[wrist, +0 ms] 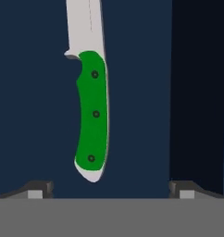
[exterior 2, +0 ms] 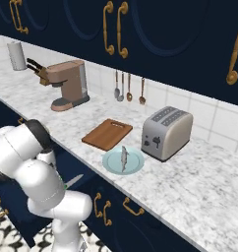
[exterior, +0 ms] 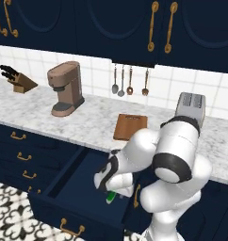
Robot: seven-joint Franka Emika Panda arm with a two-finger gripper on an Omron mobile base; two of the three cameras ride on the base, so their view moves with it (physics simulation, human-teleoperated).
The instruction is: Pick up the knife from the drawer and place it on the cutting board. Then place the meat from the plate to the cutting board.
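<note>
knife [wrist: 91, 115]: slim, glossy green handle | drawer [wrist: 35, 115]: smooth navy floor

You see a glossy white arm [exterior: 175, 155] of rounded, thick segments, with dark rings at the joints and two small dark fingertips [wrist: 40, 189].

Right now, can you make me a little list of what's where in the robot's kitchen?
knife: green handle, lying flat in the open drawer
pincer: open, right above the knife handle, not touching it
cutting board: on the counter, nothing on it
plate: in front of the toaster, beside the board
meat: a small fish on the plate
coffee machine: on the counter, left of the board
</note>
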